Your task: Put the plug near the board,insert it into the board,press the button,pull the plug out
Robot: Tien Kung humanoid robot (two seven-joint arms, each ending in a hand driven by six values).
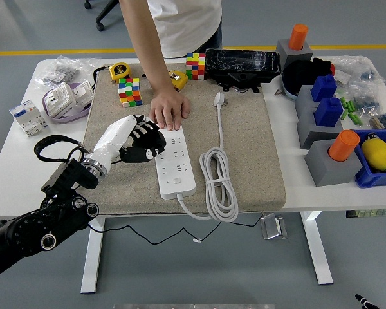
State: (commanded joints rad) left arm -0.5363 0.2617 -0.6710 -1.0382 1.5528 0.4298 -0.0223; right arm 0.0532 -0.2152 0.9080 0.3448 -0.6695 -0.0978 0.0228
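A white power strip point(174, 164) lies lengthwise on the beige mat point(244, 141), with its button point(177, 181) at the near end. Its white plug point(219, 100) rests unplugged on the mat to the far right of the strip, and the white cable point(219, 183) lies coiled beside the strip. My left hand point(143, 141), white-backed with black fingers, hovers at the strip's left edge near its far half; the fingers are loosely curled and hold nothing. A person's hand point(169, 108) presses flat on the strip's far end.
Two colour cubes point(130, 91) point(195, 65) and tape measures point(119, 70) sit at the mat's far edge, next to a black box point(242, 64). Grey blocks with orange and blue pegs point(331, 151) and a blue bin point(378, 161) crowd the right side. White electrical parts point(51, 103) lie at the far left.
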